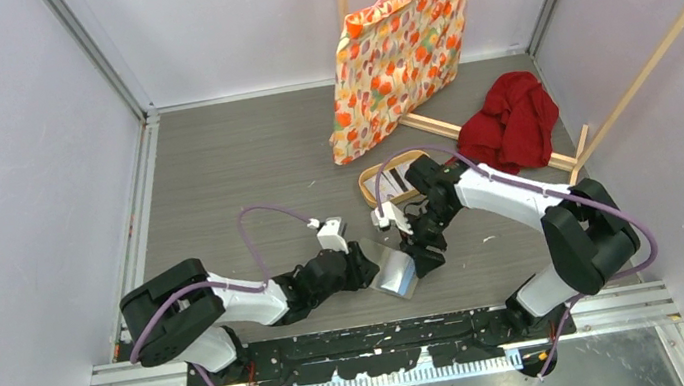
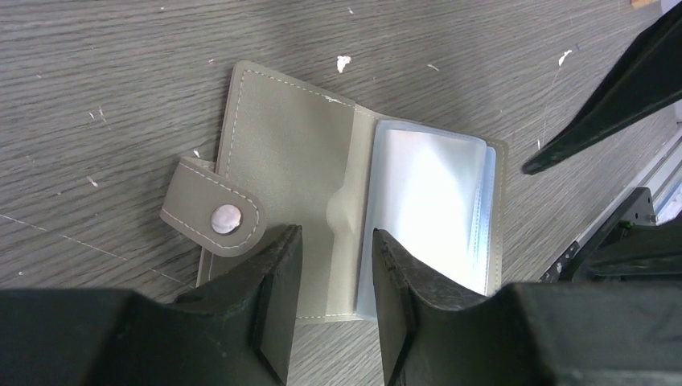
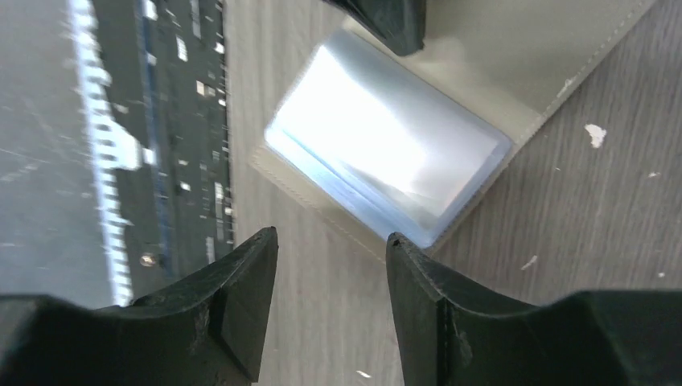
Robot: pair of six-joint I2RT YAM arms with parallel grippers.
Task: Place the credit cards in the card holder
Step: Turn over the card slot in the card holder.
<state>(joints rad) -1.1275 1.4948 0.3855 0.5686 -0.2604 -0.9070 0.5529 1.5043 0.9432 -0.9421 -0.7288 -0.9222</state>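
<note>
The card holder [image 1: 393, 273] lies open on the table, olive flap with a snap tab on one side and clear blue-white pockets [image 2: 430, 201] on the other. It also shows in the right wrist view [image 3: 386, 141]. My left gripper [image 2: 334, 237] is open with nothing between its fingers, which stand over the holder's near edge astride the fold. My right gripper [image 3: 331, 241] is open and empty, just above the pocket side's corner; one of its fingers [image 2: 611, 96] shows in the left wrist view. The credit cards [image 1: 387, 184] lie in the oval tray, partly hidden by the right arm.
The oval tan wooden tray [image 1: 368, 175] stands behind the right gripper. A patterned orange bag [image 1: 394, 54] hangs on a hanger at the back. A red cloth [image 1: 509, 119] lies on a wooden rack's base at the back right. The table's near edge rail [image 3: 121, 161] is close to the holder.
</note>
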